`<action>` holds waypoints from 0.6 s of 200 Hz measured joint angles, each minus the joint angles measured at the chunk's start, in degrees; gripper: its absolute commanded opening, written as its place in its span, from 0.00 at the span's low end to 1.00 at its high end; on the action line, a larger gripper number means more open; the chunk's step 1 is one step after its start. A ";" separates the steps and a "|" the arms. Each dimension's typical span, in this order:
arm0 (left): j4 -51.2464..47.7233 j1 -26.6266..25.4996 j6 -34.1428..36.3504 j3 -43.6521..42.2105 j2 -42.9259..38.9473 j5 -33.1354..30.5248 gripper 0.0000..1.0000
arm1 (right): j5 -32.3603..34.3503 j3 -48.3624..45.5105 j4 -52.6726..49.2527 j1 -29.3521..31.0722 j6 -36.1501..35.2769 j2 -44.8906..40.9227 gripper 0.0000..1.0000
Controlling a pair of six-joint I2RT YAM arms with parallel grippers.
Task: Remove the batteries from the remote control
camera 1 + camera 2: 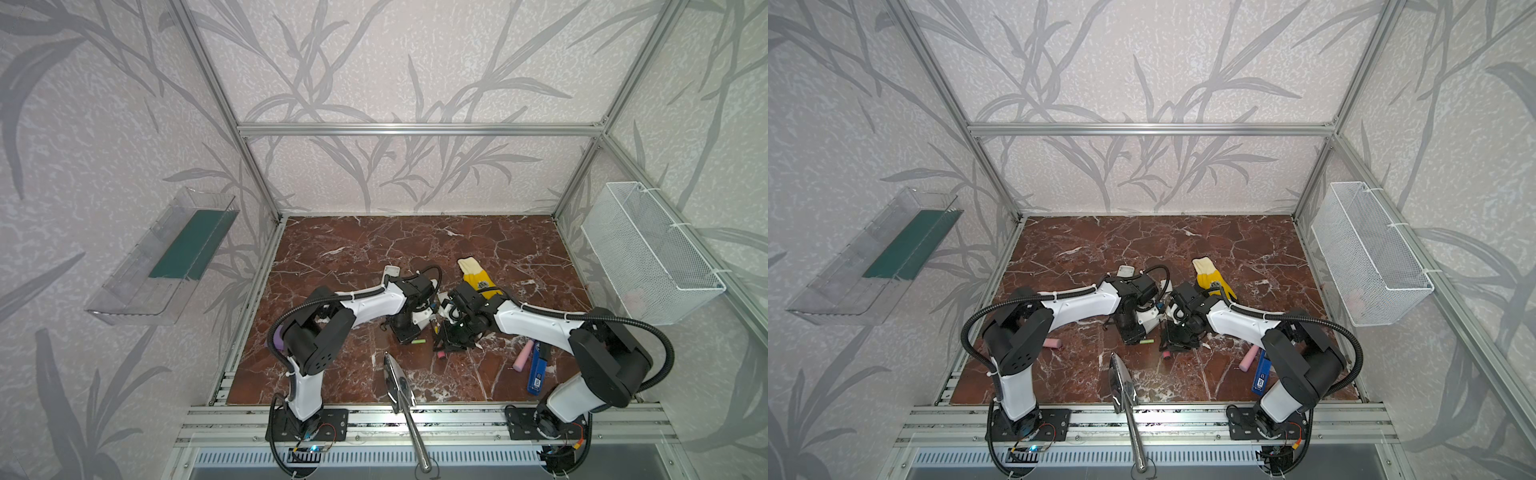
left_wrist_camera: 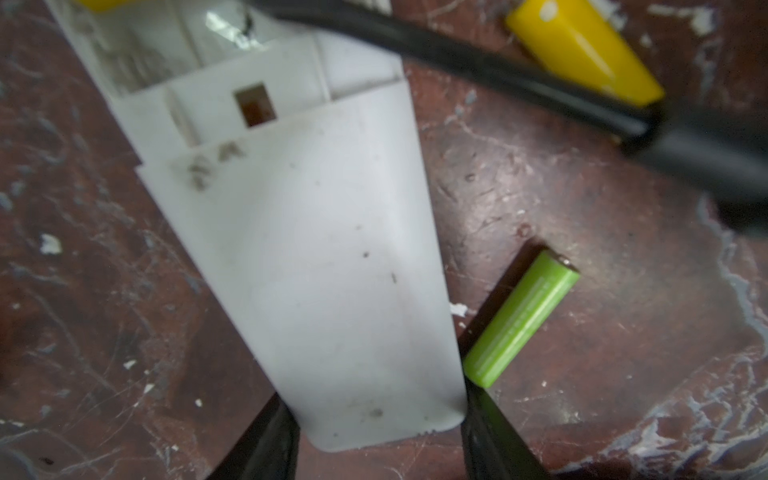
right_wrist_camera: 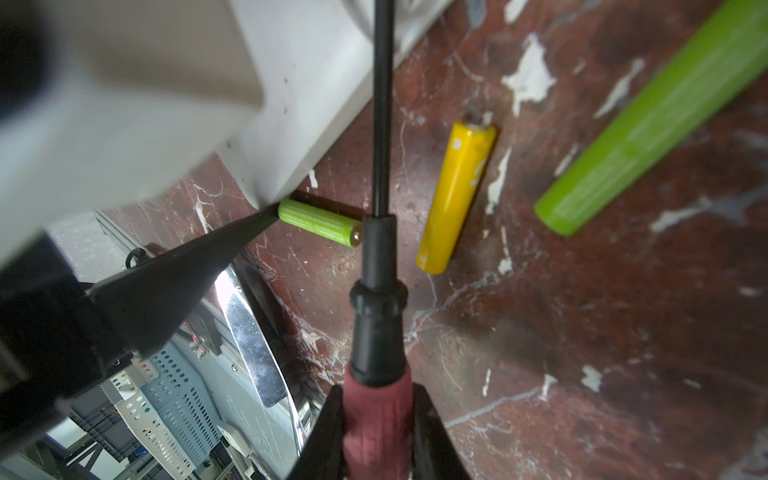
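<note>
My left gripper (image 2: pixel 379 399) is part open around the end of the white remote control (image 2: pixel 316 249), one finger on each side of it, with its open battery bay facing up. One lime green battery (image 2: pixel 521 320) lies on the marble beside the remote, also seen in both top views (image 1: pixel 418 341) (image 1: pixel 1147 341). In the right wrist view that green battery (image 3: pixel 320 223), a yellow battery (image 3: pixel 457 195) and a second green battery (image 3: pixel 665 112) lie loose. My right gripper (image 3: pixel 378 399) is shut on the pink-handled screwdriver (image 3: pixel 376 415); its black shaft (image 2: pixel 540 79) crosses above the remote.
A yellow glove (image 1: pixel 478 278) lies behind the grippers. A pink cylinder (image 1: pixel 523 356) and a blue tool (image 1: pixel 538 368) lie front right, another pink cylinder (image 1: pixel 1054 343) under the left arm. A metal trowel (image 1: pixel 397 382) sits at the front edge. A wire basket (image 1: pixel 652 253) hangs right, a clear tray (image 1: pixel 162 257) left.
</note>
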 measured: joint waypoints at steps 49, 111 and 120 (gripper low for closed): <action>-0.42 -0.02 -0.02 0.35 0.22 -0.13 0.56 | -0.68 -1.79 2.99 0.00 0.57 0.00 0.00; -0.46 -0.22 -0.09 0.37 0.26 -1.42 0.53 | -3.65 -1.73 2.82 -1.07 1.16 0.00 0.00; -0.46 -0.28 -0.17 0.35 0.26 -1.64 0.53 | -4.48 -1.38 2.14 -1.46 1.05 0.00 0.00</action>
